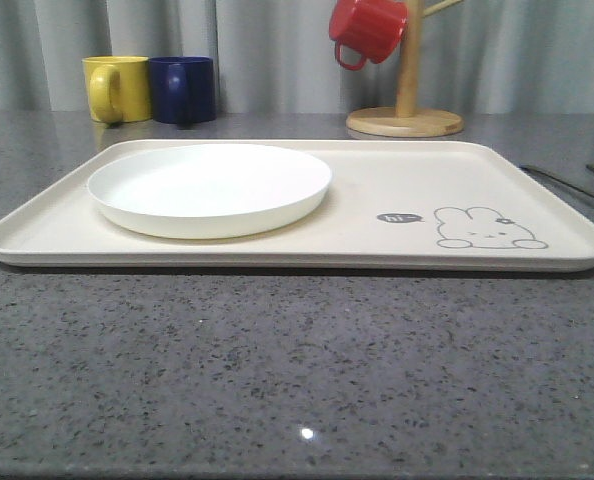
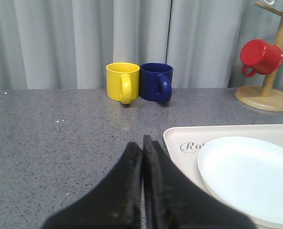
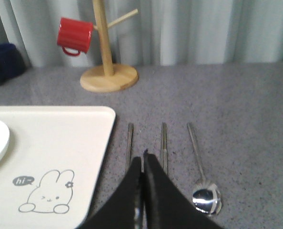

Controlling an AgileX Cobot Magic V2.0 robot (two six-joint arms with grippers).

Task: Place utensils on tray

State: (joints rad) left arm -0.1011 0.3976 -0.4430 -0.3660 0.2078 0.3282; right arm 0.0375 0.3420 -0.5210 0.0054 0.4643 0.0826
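the grey speckled tabletop (image 1: 277, 370) carries the cream rabbit tray (image 1: 397, 190), a white plate (image 1: 209, 188) on it. beside the tray's right edge lie chopsticks (image 3: 164, 143), a spoon (image 3: 206, 198), another utensil handle (image 3: 129, 140). left tool (image 2: 142, 157) and right tool (image 3: 143, 167) are clenched, empty.

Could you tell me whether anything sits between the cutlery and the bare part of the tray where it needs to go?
Nothing visible does. The spoon and chopsticks lie on the counter beside the tray, whose rabbit end is bare; the white plate sits at the tray's far end.
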